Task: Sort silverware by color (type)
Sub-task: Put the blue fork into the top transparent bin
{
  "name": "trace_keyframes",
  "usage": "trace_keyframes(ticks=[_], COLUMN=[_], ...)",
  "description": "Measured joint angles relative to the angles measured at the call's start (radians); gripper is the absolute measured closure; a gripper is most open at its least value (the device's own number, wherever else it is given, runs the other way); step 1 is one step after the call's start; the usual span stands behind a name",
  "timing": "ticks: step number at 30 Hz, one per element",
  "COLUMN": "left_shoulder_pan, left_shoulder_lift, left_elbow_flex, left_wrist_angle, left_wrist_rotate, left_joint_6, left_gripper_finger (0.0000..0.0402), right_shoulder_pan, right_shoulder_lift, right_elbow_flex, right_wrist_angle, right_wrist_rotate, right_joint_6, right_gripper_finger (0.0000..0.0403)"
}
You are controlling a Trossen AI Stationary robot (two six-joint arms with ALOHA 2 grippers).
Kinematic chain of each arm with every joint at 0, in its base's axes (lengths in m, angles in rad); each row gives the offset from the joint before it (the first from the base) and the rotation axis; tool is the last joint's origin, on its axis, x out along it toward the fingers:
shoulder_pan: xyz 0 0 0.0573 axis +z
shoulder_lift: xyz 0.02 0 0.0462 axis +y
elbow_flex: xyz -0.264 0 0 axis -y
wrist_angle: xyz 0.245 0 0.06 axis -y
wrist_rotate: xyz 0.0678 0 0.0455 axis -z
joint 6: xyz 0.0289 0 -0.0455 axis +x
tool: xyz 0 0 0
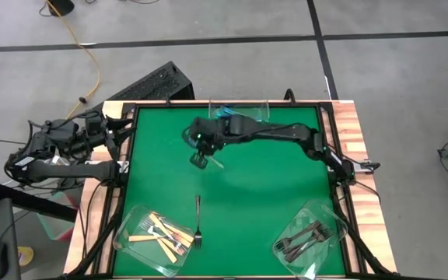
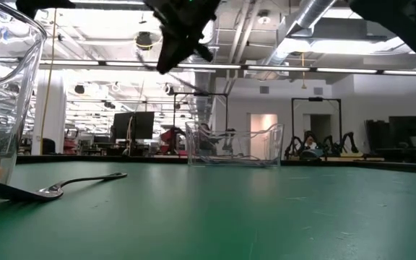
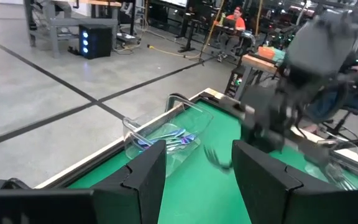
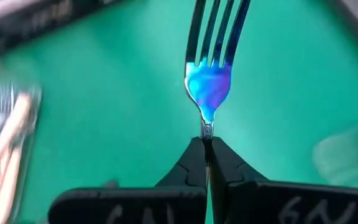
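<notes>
One blue fork in right hand, unmarked.

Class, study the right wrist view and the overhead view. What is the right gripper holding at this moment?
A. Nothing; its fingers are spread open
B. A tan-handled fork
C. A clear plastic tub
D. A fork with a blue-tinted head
D. In the right wrist view the right gripper is shut on the neck of the blue fork, tines pointing away, above the green table.
</notes>
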Motion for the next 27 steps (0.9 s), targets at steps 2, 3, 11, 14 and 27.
trace_keyframes(ticks=[2, 3, 11, 14, 27], left_shoulder_pan=[0.000, 0.000, 0.000, 0.000, 0.000], left_shoulder_lift=[0.000, 0.000, 0.000, 0.000, 0.000], left_elbow_flex=[0.000, 0.000, 0.000, 0.000, 0.000], left_wrist_angle=[0.000, 0.000, 0.000, 0.000, 0.000], left_wrist_rotate=[-0.013, -0.014, -0.017, -0.017, -0.162], left_joint_6=[0.000, 0.000, 0.020, 0.040, 0.018], left_gripper_finger=[0.0235, 0.0235, 0.0235, 0.0235, 0.0235], right_shoulder_pan=[-0.013, -0.021, -0.090, -0.120, -0.332], right_shoulder_lift=[-0.024, -0.037, -0.112, -0.137, -0.364], right_elbow_flex=[0.000, 0.000, 0.001, 0.000, 0.002], right_wrist_angle=[0.031, 0.031, 0.127, 0.169, 0.166], right_wrist_rotate=[0.039, 0.057, 0.140, 0.132, -0.129], right_joint_6=[0.014, 0.014, -0.051, -0.150, -0.474], right_gripper_finger=[0.0396, 0.0396, 0.0395, 0.0394, 0.0391])
